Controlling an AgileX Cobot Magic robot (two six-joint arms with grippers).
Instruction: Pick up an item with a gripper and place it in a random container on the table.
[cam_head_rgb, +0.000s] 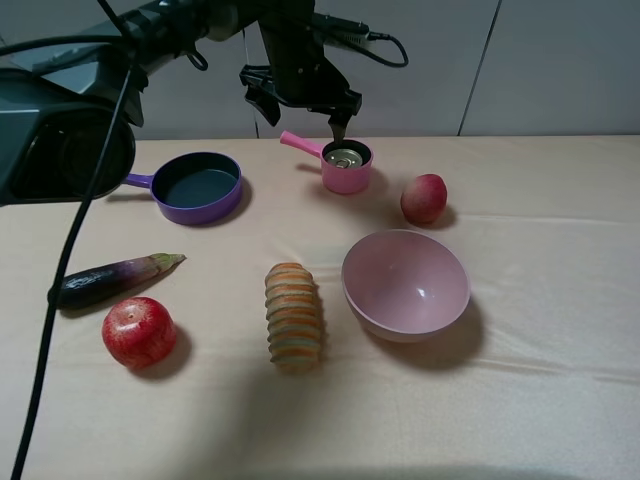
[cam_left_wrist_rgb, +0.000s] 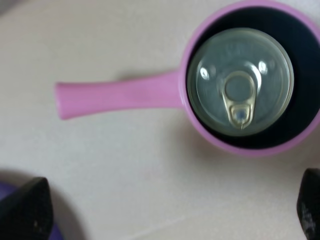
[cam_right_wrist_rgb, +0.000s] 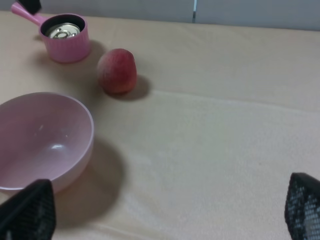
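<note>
Beige cloth covers the worktop (cam_head_rgb: 560, 300), with a pale wall behind it. The left arm (cam_head_rgb: 160, 25) reaches in along the far edge and bends down at the wrist, so the left claw (cam_head_rgb: 300, 115) hangs pointing downward. It is spread wide and holds nothing; its dark fingers (cam_left_wrist_rgb: 27, 210) stand well apart. Right beneath the claw sits the pink saucepan (cam_head_rgb: 347, 178), and the can (cam_head_rgb: 344, 157) stands upright inside it, pull-tab lid facing up. A purple frying pan (cam_head_rgb: 195, 187) lies near one side of that claw. The right claw (cam_right_wrist_rgb: 165, 210) hovers over bare cloth, also spread wide and empty. The pink bowl (cam_right_wrist_rgb: 40, 135) is near in front of it, the peach (cam_right_wrist_rgb: 117, 71) beyond.
</note>
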